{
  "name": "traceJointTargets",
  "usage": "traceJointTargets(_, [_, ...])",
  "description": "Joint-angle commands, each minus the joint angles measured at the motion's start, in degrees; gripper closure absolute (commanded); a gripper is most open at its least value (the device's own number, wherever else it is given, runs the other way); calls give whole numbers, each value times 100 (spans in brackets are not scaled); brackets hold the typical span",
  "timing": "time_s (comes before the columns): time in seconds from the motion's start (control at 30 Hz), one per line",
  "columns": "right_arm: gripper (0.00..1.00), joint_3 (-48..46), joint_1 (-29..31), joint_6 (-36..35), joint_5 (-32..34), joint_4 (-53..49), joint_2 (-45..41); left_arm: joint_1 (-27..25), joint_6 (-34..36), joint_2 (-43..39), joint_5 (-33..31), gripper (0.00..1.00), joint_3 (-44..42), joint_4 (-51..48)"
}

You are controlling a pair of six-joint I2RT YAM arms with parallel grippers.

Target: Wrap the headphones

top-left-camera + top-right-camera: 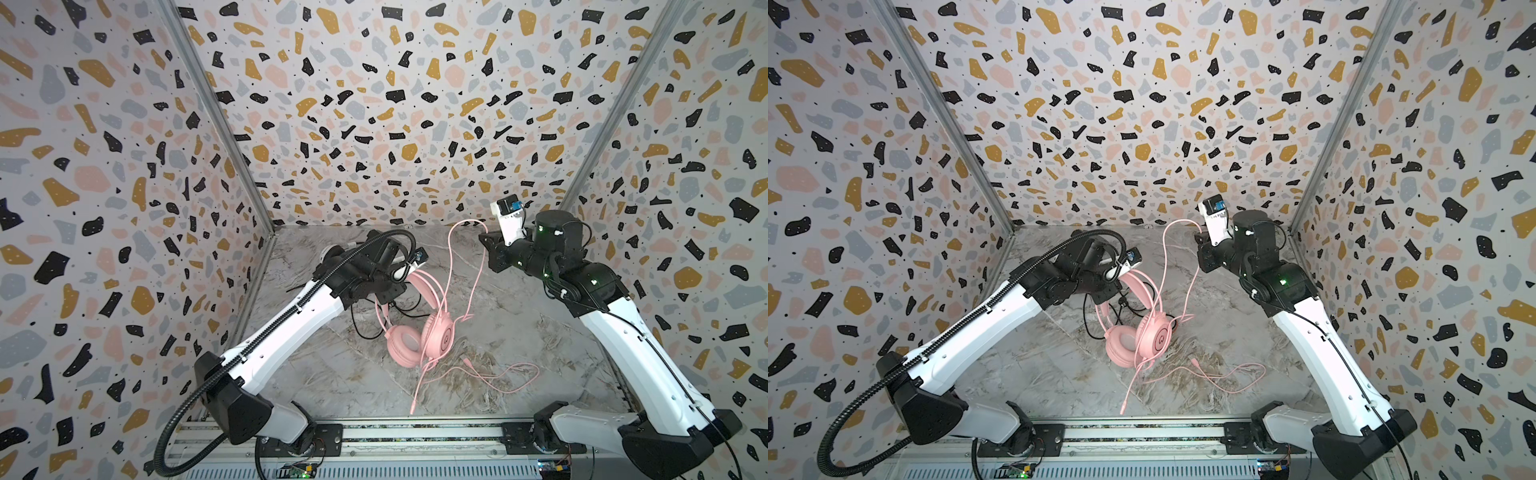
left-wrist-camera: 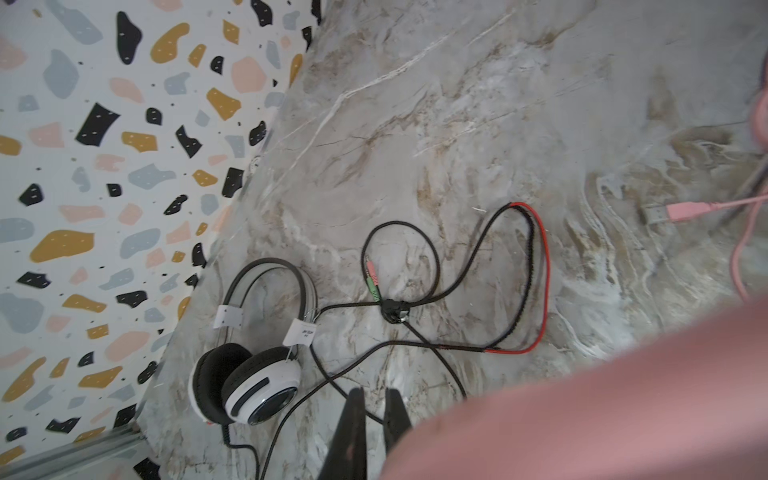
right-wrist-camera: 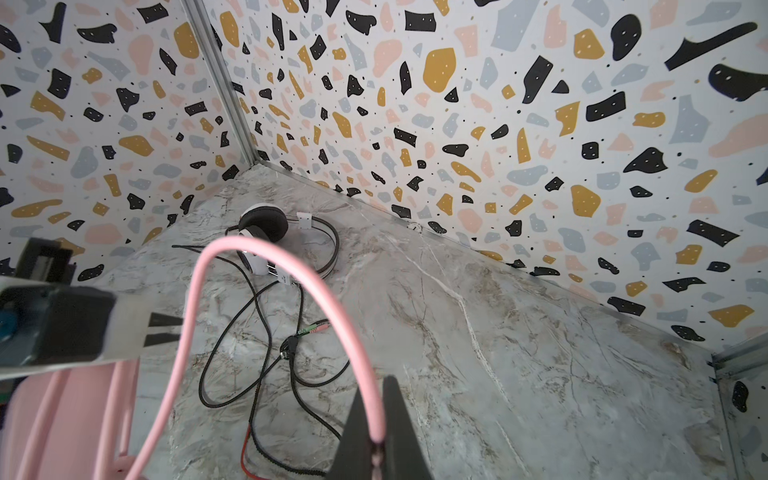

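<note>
Pink cable [image 3: 195,286] ran from the right gripper [image 3: 374,399], pinched tight, down to the pink headset [image 1: 436,336] beside the closed-jawed left gripper [image 2: 373,390]

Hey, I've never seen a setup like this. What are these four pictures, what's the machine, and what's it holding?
Two robot arms stand at a marble table. Two pictures look down from overhead; the other two come from a camera on each wrist. A pink headset is up off the table, and on the table is a white headset with a loose black cable. The right end effector is shut on the pink cable, holding it up. The left end effector is shut near the pink headset; whether it grips anything I cannot tell.
</note>
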Motion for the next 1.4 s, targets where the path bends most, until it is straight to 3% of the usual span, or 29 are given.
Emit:
traceJointTargets(0.0, [100,-14,-31,78,-34,188,73,-18,-61,-481,879,100,-8,519])
traceJointTargets(0.1, [100,-349,-88,163,-50,364,107,68,-198,-752,810,100,-121,928])
traceJointTargets(0.23, [100,-986,-403,302,-529,736,136,657,-604,-1084,1876,100,-295,1605])
traceJointTargets(0.4, [100,-1561,-508,366,-798,1079,169,1137,-1387,-1309,2293,100,-476,2594])
traceJointTargets(0.5, [100,-1801,-573,408,-981,1270,245,1256,-1714,-1320,2959,100,-476,3005])
traceJointTargets(0.73, [100,-2009,-648,483,-1266,1497,497,1435,-2288,-1178,3350,100,-327,3396])
traceJointTargets(0.87, [100,-1979,-657,446,-1269,1389,639,1581,-2515,-1317,2881,100,-372,3608])
traceJointTargets(1.0, [99,-1949,-657,462,-1333,1307,650,1742,-2608,-1564,2003,100,-480,3868])
traceJointTargets(1.1, [97,-1894,-656,483,-1500,1260,711,1962,-3149,-1722,2172,100,-714,4600])
traceJointTargets(1.27, [96,-1907,-507,543,-1870,1364,933,2012,-3481,-1635,1581,100,-674,4788])
traceJointTargets(1.37, [95,-1989,-442,568,-1817,1452,1034,2097,-4070,-1590,2001,100,-682,5191])
